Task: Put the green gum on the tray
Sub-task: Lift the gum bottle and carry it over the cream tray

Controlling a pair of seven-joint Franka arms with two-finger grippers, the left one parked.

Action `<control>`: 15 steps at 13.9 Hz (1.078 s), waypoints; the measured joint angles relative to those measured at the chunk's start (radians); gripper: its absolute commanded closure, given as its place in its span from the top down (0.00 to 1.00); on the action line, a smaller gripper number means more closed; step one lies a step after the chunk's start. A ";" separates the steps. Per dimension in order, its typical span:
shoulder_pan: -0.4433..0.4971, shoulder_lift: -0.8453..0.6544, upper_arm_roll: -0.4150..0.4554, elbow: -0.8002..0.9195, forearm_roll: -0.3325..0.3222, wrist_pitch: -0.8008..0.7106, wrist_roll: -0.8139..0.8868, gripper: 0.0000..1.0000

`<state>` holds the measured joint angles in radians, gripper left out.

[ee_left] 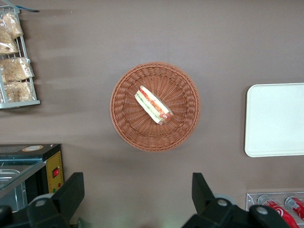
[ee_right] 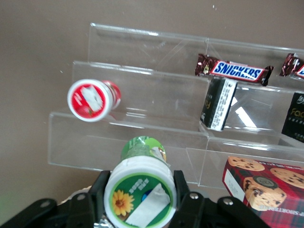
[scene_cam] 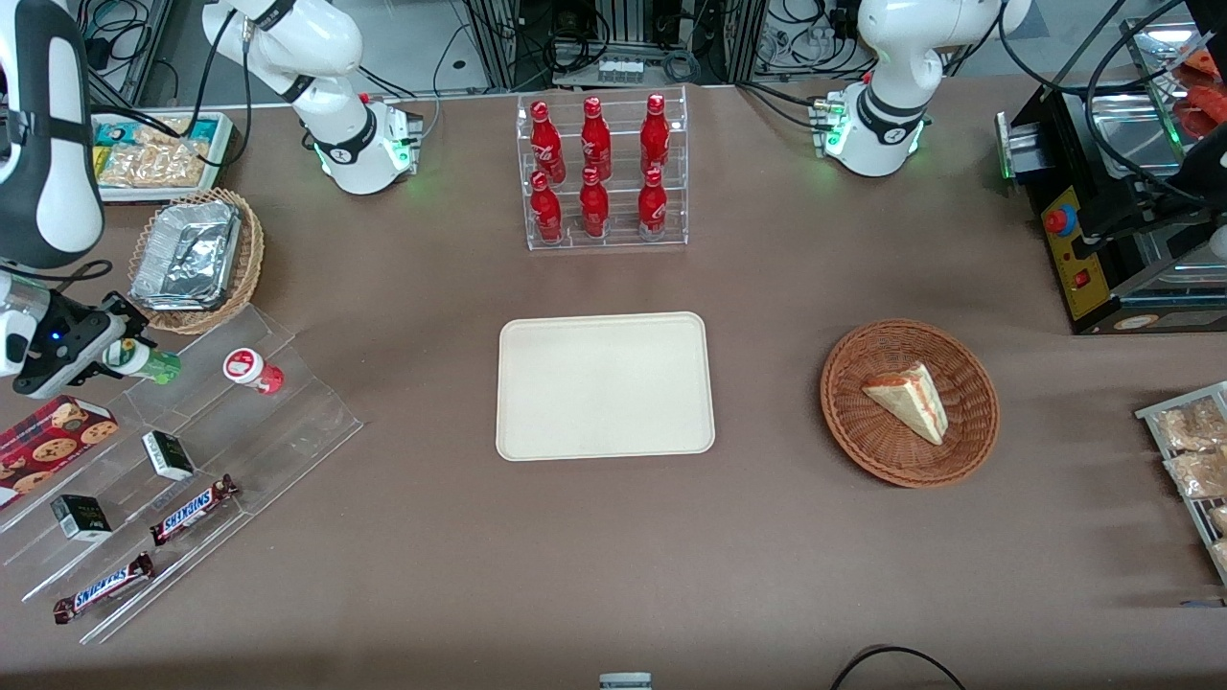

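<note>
Green gum (ee_right: 140,195) clamped between fingers (ee_right: 98,190) at lid; gripper (scene_cam: 113,347) high over acrylic shelf (scene_cam: 201,422).

My work surface is a brown table (scene_cam: 403,537); past the cola bottle rack (scene_cam: 602,172), cables (scene_cam: 613,38) crowd the grey floor.

My front camera looks steeply down over the whole table (scene_cam: 403,537). The left wrist camera faces straight down, sharing the wicker basket (ee_left: 155,106) and tray (ee_left: 275,119). The right wrist camera hangs close above the gripper (ee_right: 138,202) at the acrylic rack (ee_right: 142,95).
</note>
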<state>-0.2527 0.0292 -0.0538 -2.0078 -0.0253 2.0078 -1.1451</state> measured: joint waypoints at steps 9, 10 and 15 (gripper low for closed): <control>0.249 0.003 0.008 0.015 0.000 -0.045 0.425 0.00; 0.290 0.006 0.009 0.015 0.000 -0.050 0.492 0.00; 0.514 0.042 0.012 0.029 0.004 -0.052 0.861 0.00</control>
<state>0.2617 0.0708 -0.0421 -1.9784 -0.0209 1.9561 -0.2839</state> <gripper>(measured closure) 0.410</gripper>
